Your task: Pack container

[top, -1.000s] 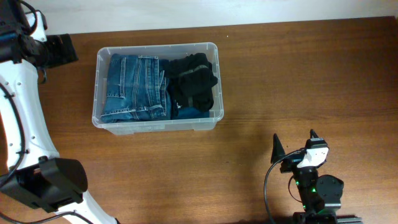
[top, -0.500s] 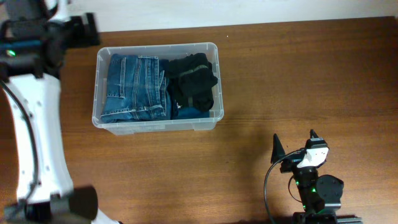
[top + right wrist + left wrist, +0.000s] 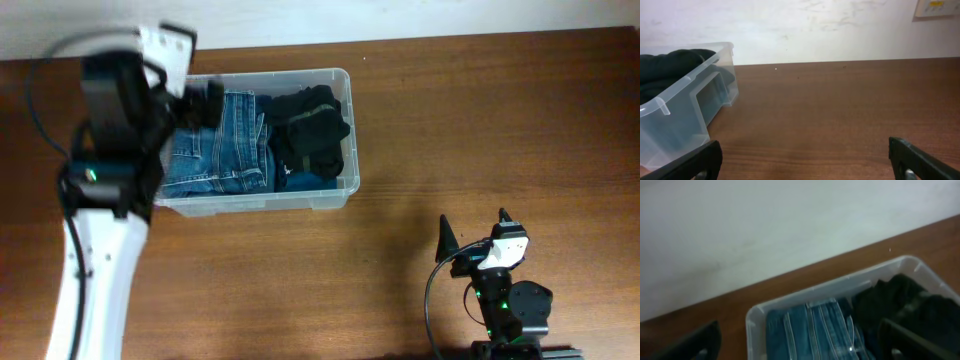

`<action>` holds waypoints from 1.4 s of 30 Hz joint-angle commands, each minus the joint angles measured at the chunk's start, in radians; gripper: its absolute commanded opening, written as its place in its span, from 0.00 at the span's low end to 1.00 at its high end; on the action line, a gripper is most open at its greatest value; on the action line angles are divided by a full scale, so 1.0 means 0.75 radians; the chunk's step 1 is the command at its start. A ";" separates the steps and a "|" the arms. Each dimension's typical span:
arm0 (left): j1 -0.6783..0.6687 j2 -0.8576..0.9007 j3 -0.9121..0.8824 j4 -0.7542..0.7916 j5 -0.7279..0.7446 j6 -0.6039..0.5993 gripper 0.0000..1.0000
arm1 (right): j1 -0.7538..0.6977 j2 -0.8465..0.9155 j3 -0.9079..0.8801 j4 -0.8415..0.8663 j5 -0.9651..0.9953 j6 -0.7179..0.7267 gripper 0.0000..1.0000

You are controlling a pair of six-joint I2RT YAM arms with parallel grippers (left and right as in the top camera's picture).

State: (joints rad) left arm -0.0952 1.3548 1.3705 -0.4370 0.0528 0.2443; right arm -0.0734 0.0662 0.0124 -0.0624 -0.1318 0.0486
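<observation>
Packed container below a pale wall.
Inside it, folded blue jeans lie lower centre, black clothing just beside them at lower right.

Overhead was bright and even, soft light from above, no glare. Left arm was smeared with motion blur; the rest was sharp. Container threw a faint soft shadow on the table along its front wall. Left wrist view was soft all over and low contrast: wall washed pale, jeans fuzzy, left fingers just dark blobs. Right wrist view was sharper, with a mild sheen on the wood and right fingers in silhouette.
</observation>
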 commanded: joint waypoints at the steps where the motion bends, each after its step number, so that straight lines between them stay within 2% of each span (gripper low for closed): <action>1: 0.011 -0.213 -0.308 0.204 0.005 0.023 0.99 | -0.010 -0.012 -0.009 -0.004 0.011 0.001 0.98; 5: 0.011 -0.458 -0.779 0.637 0.005 0.023 0.99 | -0.010 -0.012 -0.009 -0.003 0.011 0.001 0.98; 10: 0.015 -0.738 -1.249 1.055 -0.018 0.025 1.00 | -0.010 -0.012 -0.009 -0.004 0.011 0.001 0.98; 15: 0.015 -0.867 -1.498 1.240 -0.046 0.025 0.99 | -0.010 -0.012 -0.009 -0.003 0.011 0.001 0.98; 26: 0.071 -1.227 -1.721 1.214 -0.100 0.024 0.99 | -0.010 -0.012 -0.009 -0.004 0.011 0.001 0.98; 31: 0.109 -1.369 -1.763 1.116 -0.086 0.024 0.99 | -0.010 -0.012 -0.009 -0.003 0.011 0.001 0.98; 42: 0.211 -1.577 -1.784 0.768 0.073 0.025 0.99 | -0.010 -0.012 -0.009 -0.003 0.011 0.001 0.98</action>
State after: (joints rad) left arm 0.0456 0.2214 0.0517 0.1631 0.0498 0.2485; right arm -0.0734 0.0662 0.0124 -0.0628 -0.1287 0.0486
